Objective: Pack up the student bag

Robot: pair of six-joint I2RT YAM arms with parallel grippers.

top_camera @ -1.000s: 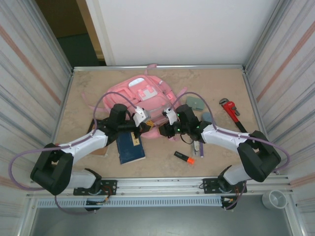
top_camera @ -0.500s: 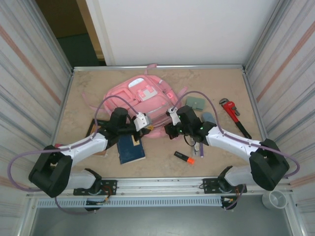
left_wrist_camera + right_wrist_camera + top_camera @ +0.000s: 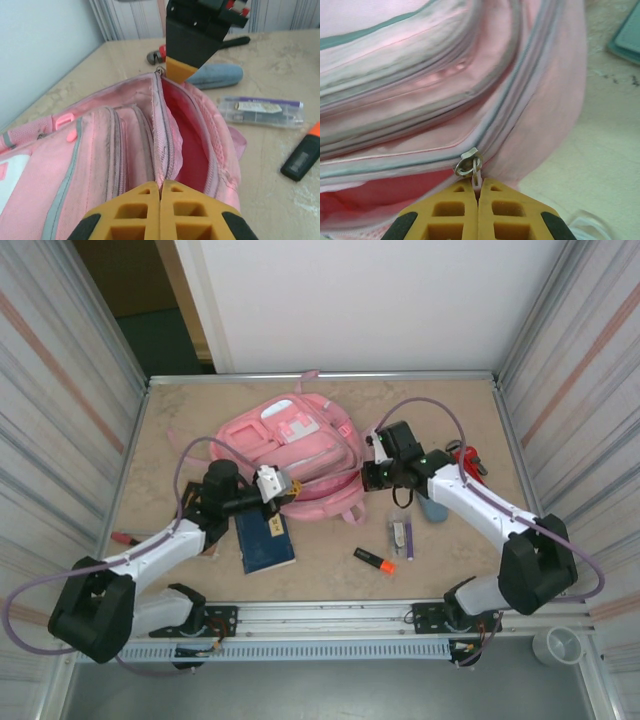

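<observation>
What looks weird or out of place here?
The red pipe wrench lies right of the pink backpack, beyond the grey pouch. A plumbing tool looks odd among school things. Nothing looks spilled or broken.

A blue book (image 3: 266, 540), orange highlighter (image 3: 374, 561), clear case (image 3: 401, 536), grey pouch (image 3: 436, 508) and red wrench (image 3: 470, 464) lie on the table (image 3: 450, 410).

Top view high, looking down over whole table (image 3: 450, 405), wrist views close, both sharing student bag (image 3: 125, 145) zip opening
</observation>
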